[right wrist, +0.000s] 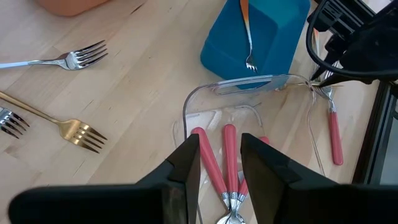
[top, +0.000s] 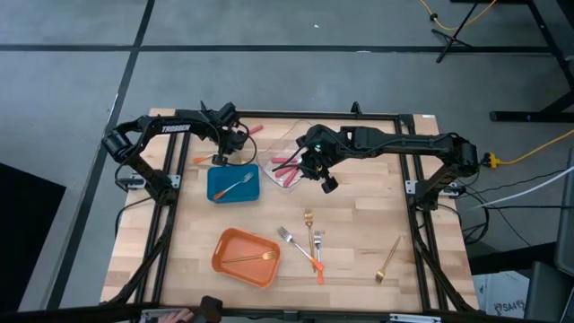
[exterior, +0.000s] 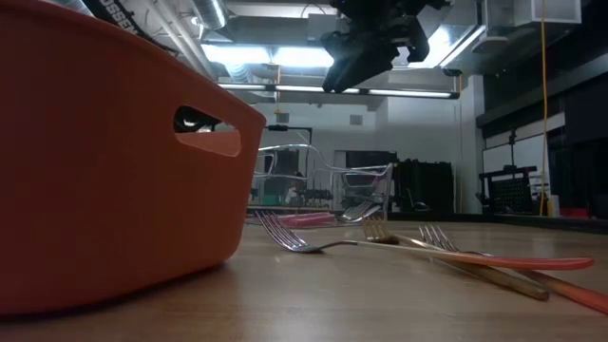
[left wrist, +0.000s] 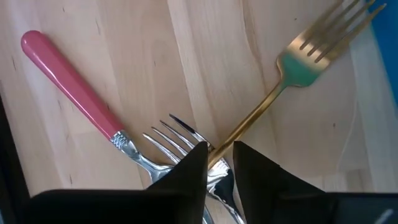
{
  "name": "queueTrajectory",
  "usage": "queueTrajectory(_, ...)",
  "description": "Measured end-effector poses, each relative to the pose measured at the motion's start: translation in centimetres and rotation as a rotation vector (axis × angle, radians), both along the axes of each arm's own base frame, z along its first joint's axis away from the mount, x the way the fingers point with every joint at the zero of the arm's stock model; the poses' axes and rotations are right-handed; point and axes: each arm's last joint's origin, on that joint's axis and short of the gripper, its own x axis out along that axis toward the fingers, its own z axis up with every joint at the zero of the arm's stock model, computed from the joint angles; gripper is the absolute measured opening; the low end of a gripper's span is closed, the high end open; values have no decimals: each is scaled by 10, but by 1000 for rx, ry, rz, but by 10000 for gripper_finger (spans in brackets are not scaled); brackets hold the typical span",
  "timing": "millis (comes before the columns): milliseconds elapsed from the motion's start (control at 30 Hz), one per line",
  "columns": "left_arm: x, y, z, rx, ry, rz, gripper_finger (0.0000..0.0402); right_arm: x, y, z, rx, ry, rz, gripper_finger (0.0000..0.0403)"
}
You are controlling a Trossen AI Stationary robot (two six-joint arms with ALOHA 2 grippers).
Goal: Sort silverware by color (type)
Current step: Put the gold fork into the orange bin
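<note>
Left wrist view only: left pincer open above a gold fork crossing a pink-handled fork.
Right pincer: fingers apart, above pink forks in the clear tray.
</note>
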Motion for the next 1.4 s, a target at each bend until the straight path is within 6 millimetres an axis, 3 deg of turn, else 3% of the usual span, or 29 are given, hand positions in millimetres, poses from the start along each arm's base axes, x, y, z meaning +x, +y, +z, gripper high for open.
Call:
queueTrajectory(467, 4, -4, 0, 20, -25, -274, 78, 0, 0, 0, 0, 0, 0, 105)
queueTrajectory(933, -1, -2, -1, 50, 23, -342, 78, 0, 0, 0, 0, 0, 0, 105)
queueTrajectory(1200, 3, 2, -22, -9, 50, -358, 78, 0, 0, 0, 0, 0, -1, 105)
queueTrajectory(1400, 3, 3, -24, -15, 59, -363, 78, 0, 0, 0, 0, 0, 0, 105)
